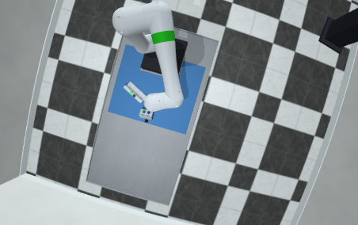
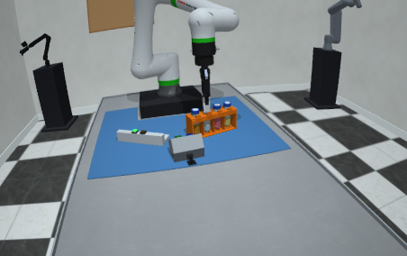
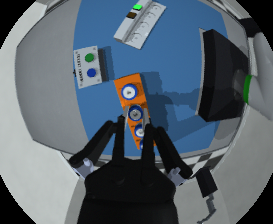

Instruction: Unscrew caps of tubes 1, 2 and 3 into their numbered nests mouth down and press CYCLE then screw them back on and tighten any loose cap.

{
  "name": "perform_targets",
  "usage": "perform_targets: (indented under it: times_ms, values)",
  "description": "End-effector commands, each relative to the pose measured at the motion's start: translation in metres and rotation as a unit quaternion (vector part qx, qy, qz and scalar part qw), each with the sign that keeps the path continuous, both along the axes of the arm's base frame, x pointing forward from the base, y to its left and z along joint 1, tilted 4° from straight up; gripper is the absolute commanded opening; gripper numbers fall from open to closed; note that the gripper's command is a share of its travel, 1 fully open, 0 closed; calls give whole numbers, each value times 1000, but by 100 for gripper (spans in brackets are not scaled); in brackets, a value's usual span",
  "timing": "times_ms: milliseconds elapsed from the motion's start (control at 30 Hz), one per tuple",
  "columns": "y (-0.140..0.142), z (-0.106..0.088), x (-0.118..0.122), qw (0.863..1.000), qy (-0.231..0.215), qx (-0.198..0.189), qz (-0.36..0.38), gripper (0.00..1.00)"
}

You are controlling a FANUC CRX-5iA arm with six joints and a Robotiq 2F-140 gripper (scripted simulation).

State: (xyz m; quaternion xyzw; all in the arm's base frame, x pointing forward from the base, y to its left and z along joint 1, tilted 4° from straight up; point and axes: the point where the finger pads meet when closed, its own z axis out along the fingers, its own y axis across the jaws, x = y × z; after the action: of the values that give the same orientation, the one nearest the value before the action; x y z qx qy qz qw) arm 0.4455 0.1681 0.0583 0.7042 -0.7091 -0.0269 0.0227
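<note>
The orange decapping station DS (image 2: pixel 212 121) stands on the blue mat in front of the arm's base. Blue caps show on three of its tubes (image 2: pixel 195 111) (image 2: pixel 217 106) (image 2: pixel 227 105). My gripper (image 2: pixel 206 105) points straight down over the remaining slot, second from the left in this view, and is shut on that tube's cap, which I take for cap 3. In the wrist view my fingers close around a blue cap in the middle of the station (image 3: pixel 134 106). The cap tray CT (image 2: pixel 140 136) shows a lit green lamp (image 2: pixel 135 131).
The small desk (image 2: pixel 186 146) with the green key (image 3: pixel 90 58) and the blue key (image 3: pixel 88 74) stands just in front of the station. The arm's black base block (image 2: pixel 170 104) is behind the station. Black pedestals with small robot arms are off the table on both sides.
</note>
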Motion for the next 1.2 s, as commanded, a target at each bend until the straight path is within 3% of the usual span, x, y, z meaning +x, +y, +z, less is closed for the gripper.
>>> perform_targets:
  times_ms: [0,133,167,567,667,800,867,933,1033,1067,1100,1133,1167]
  values:
    - [0,0,0,998,-5,-13,-63,0]
    - [0,0,0,998,-5,-13,-63,0]
    - [0,0,0,998,-5,-13,-63,35]
    - [0,0,0,998,-5,-13,-63,35]
    - [0,0,0,998,-4,-5,62,35]
    - [0,0,0,990,-4,0,140,35]
    - [0,0,0,990,-4,0,140,35]
    - [0,0,0,974,-4,6,225,35]
    - [0,0,0,964,-4,9,266,35]
    - [0,0,0,952,-3,12,306,35]
    - [0,0,0,952,-3,12,306,35]
    - [0,0,0,938,-3,14,345,35]
    - [0,0,0,938,-3,14,345,35]
